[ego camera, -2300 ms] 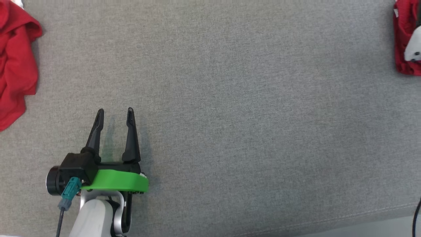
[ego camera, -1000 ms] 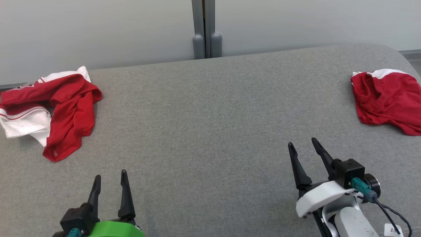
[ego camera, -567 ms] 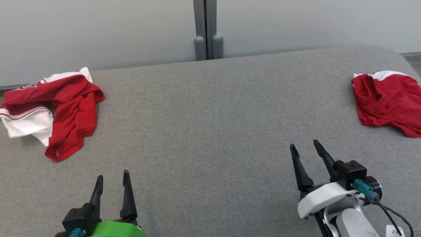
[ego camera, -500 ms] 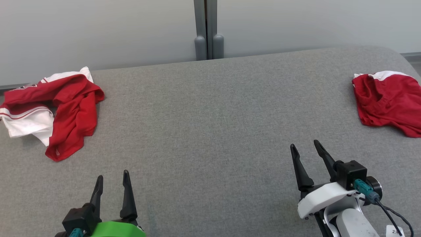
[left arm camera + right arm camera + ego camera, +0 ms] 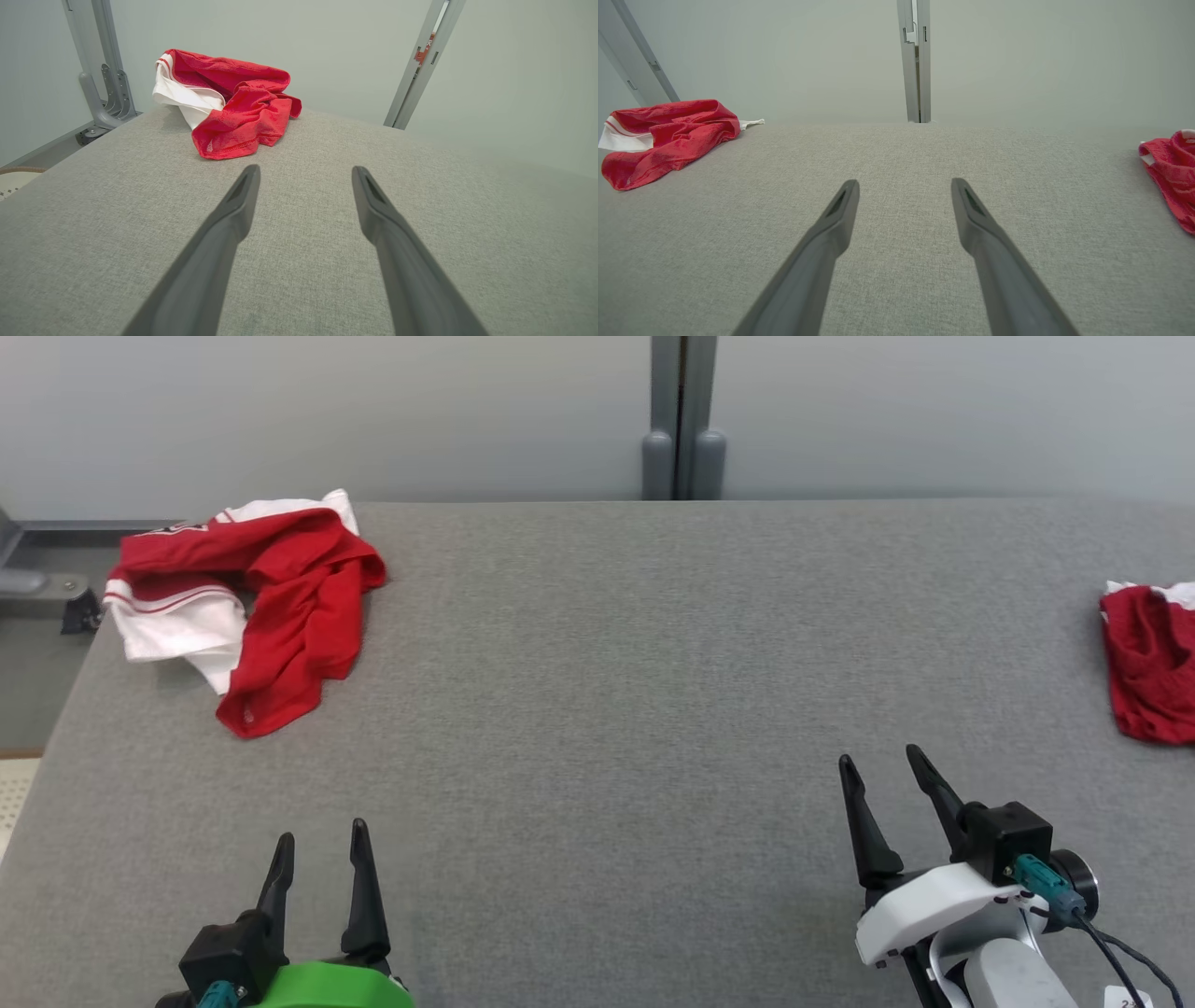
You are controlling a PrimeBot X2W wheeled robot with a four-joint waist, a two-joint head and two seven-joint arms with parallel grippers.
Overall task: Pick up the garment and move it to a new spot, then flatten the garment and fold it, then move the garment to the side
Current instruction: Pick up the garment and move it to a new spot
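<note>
1. The crumpled red-and-white garment (image 5: 280, 597) lay at about ten o'clock on the grey table (image 5: 607, 709), near the far left corner. I judged it the one to fetch, since it was bunched up and unfolded.
2. My left gripper (image 5: 322, 833) hovered at seven o'clock with its fingers spread wide and nothing between them. The garment was ahead at roughly eleven o'clock, well apart from it.
3. The pick called for this nearer arm. A raised fold looked a better target than the flat hem, and a deep pinch would keep the cloth from slipping on the lift.
4. The bare middle of the table, at twelve o'clock, looked the natural new spot, with room to spread the cloth flat.
5. My right gripper (image 5: 879, 755) waited at five o'clock, equally wide open and empty, ready to take a second corner.
6. Another red garment (image 5: 1148, 663) sat at three o'clock by the right edge, and I judged it best left alone.
</note>
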